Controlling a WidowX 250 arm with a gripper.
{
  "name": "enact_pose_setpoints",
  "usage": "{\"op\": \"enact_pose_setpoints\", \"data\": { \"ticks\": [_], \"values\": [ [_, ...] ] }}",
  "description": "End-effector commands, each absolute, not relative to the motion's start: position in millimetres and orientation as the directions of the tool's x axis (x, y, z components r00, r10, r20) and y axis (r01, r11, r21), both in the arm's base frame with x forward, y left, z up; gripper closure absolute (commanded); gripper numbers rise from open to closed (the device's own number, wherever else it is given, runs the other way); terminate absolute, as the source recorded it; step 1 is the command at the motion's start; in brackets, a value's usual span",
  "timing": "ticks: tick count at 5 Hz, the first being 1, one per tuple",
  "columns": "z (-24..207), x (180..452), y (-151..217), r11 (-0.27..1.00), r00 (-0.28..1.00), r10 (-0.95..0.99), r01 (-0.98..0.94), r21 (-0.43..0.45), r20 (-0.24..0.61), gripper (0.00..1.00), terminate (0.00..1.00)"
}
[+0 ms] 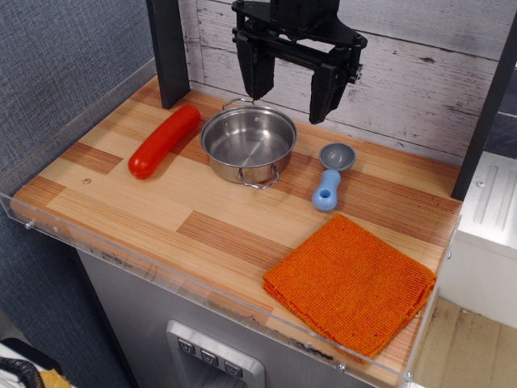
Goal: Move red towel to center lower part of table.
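Observation:
The red towel, a folded square of orange-red knitted cloth, lies flat at the front right corner of the wooden table. My gripper hangs open and empty at the back of the table, above the far rim of the steel pot. Its two black fingers point down and stand wide apart. The towel is far from the gripper, to the front right.
A glossy red sausage-shaped toy lies left of the pot. A blue scoop lies right of the pot, just behind the towel. A clear acrylic rim edges the table. Dark posts stand at back left and right.

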State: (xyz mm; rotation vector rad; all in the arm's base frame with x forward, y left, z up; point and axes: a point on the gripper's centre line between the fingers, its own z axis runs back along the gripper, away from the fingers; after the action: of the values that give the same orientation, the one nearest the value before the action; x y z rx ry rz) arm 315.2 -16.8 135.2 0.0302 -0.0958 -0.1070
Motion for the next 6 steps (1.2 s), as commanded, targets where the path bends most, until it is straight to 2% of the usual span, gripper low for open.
{"op": "enact_pose_setpoints", "data": {
  "ticks": [1, 4, 6],
  "values": [
    [135, 315, -17, 0.994, 0.990, -0.108, 0.105, 0.035, 0.094, 0.00, 0.00],
    [110, 290, -75, 0.991, 0.970, -0.133, 0.131, 0.023, 0.202, 0.00, 0.00],
    [77, 280, -103, 0.975, 0.963, -0.222, 0.221, 0.021, 0.154, 0.00, 0.00]
  ]
}}
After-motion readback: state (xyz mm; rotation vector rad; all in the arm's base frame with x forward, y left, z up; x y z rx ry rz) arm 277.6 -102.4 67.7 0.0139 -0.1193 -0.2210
